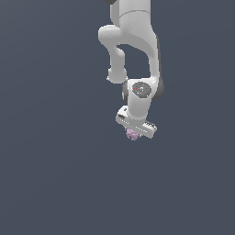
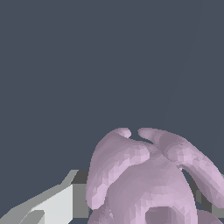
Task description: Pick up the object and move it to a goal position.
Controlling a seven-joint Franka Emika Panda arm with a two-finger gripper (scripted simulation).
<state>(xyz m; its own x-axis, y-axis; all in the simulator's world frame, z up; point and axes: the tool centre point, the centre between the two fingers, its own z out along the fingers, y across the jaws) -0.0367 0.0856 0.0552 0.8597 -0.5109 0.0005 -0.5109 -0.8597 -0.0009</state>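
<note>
You are looking at one white robot arm [image 1: 133,41] reaching down from the top of the exterior view against a flat, dark slate-blue backdrop, its wrist tilted so the end effector [image 1: 133,132] points downward and slightly toward the exterior view's left. There is one object [image 1: 132,134] in the scene: a small lilac-pink lump that peeks out directly beneath the end effector's pale crossbar, touching it from below and mostly covered by it. In the wrist view that same object [image 2: 148,179] fills the lower half of the picture at close range, and you can count several rounded lobes, separated by darker grooves, bulging toward the camera. One finger [image 2: 65,203] of the end effector shows as a white and grey block pressed against the object's side; a dark sliver on the opposite side of the object may be the second finger, though you cannot tell for sure. The end effector appears clamped on the object, with the lump seated between its fingers. You cannot tell from either view whether the object rests on a bench or hangs clear of it, since the backdrop is uniform and carries no visible shadow.
</note>
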